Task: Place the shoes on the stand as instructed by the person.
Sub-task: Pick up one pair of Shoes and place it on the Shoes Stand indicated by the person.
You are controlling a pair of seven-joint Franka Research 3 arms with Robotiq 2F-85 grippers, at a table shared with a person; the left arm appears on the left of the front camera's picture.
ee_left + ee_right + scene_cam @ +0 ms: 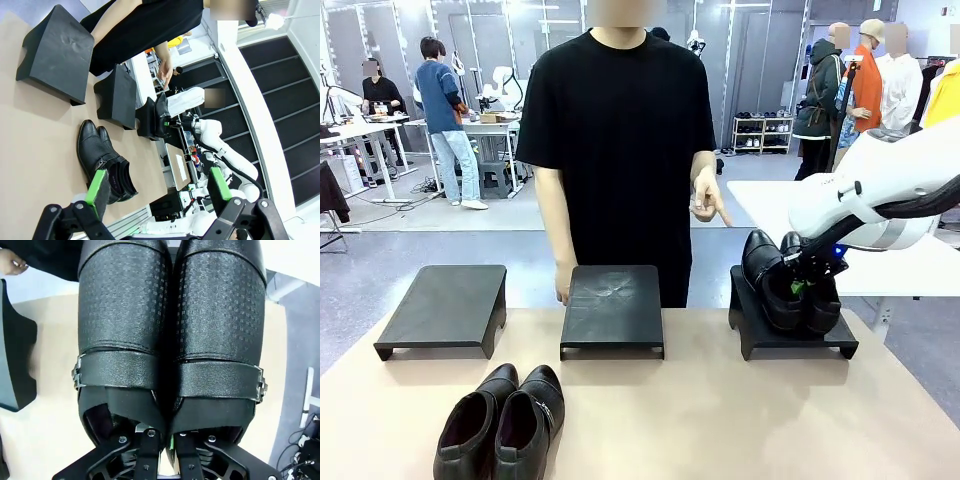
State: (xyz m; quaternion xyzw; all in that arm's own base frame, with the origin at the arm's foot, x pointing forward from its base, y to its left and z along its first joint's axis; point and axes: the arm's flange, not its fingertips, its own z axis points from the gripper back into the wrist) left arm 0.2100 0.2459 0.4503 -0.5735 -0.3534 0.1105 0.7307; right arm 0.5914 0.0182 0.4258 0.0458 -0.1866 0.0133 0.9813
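The right gripper [807,283], clamped on the black shoe pair [785,285] at the right stand [750,335], needed to seat both soles flat before releasing; the left gripper [156,176] gaped open.

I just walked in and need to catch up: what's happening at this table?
The right gripper is shut on one pair of black shoes, holding it at the right stand, toward which the person's hand points. The other pair sits on the table near the robot, with the open left gripper off to the side.
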